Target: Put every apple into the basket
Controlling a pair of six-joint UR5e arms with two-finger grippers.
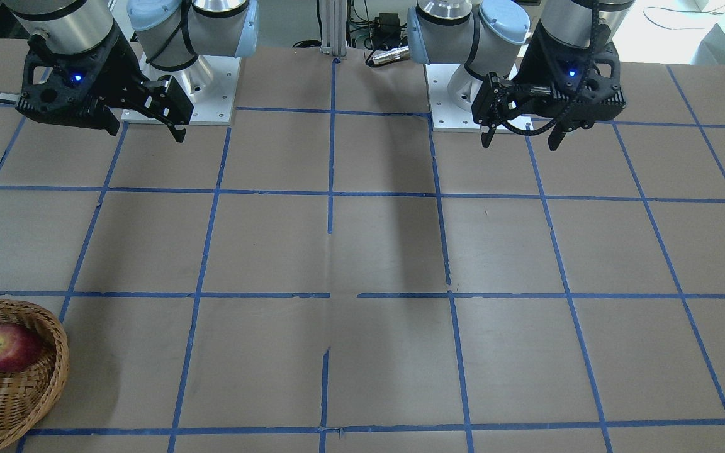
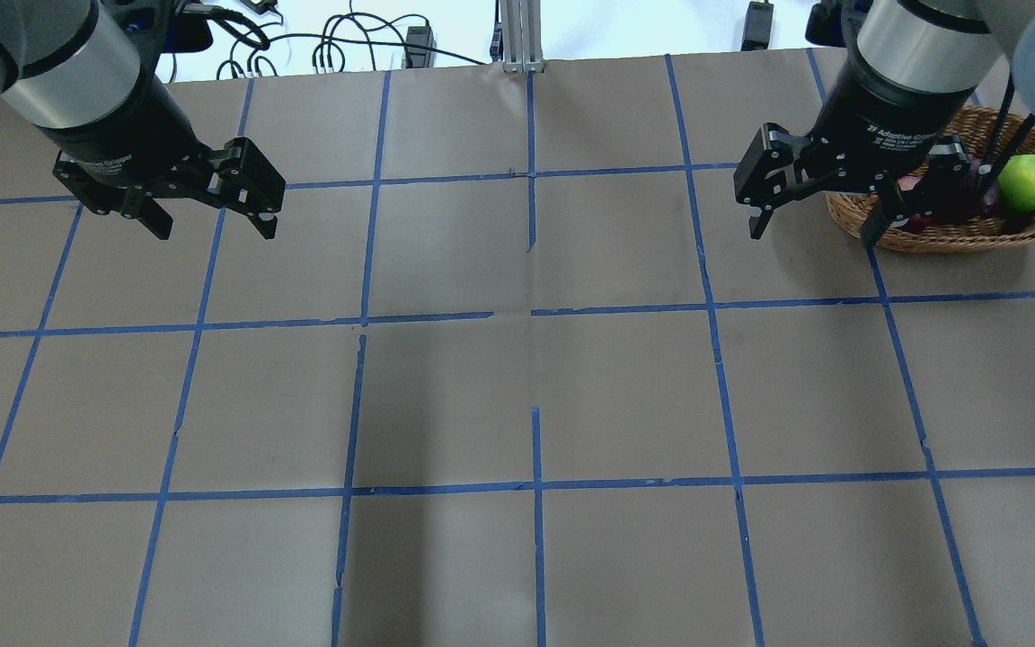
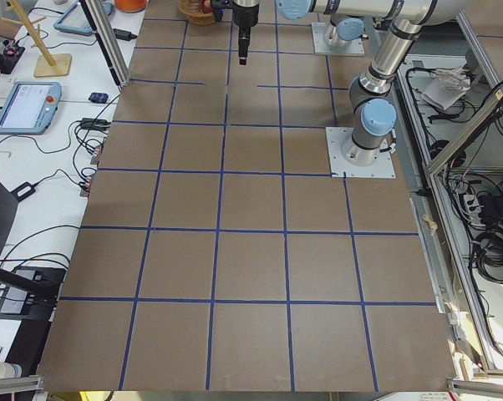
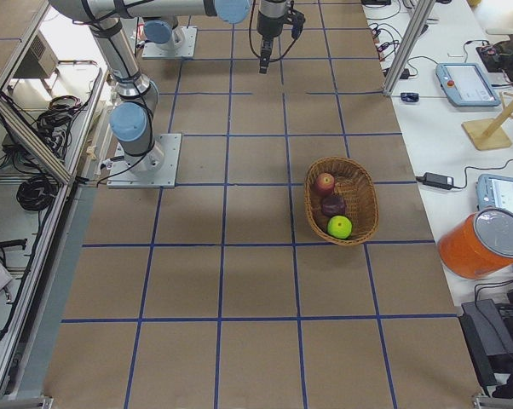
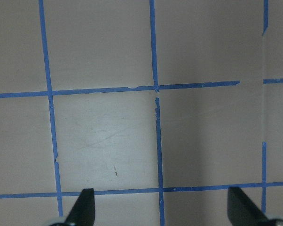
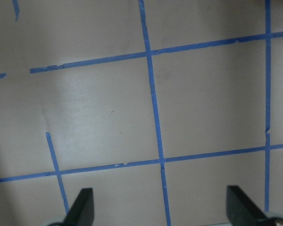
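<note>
Apples (image 4: 333, 204) all home, folks: the red apple (image 1: 7, 347), the maroon apple (image 4: 333, 205) and the green apple (image 2: 1029, 182) lie in a row inside the basket (image 4: 369, 204), each touching its neighbour, with the maroon one in the middle. That basket sits on the worktop (image 2: 625, 395) on the robot's right side, out toward the far edge from the robot. Over to the arms: the left claw (image 2: 215, 229) hangs above the worktop on its own side, well apart from the basket, fingers spread wide and gripping nothing. The right claw (image 2: 812, 235) hangs raised as well, fingers just as wide and nothing between them; from overhead it covers the basket's near end. Both wrist cameras look straight down on bare brown surface crossed by blue tape lines (image 5: 154, 89).
</note>
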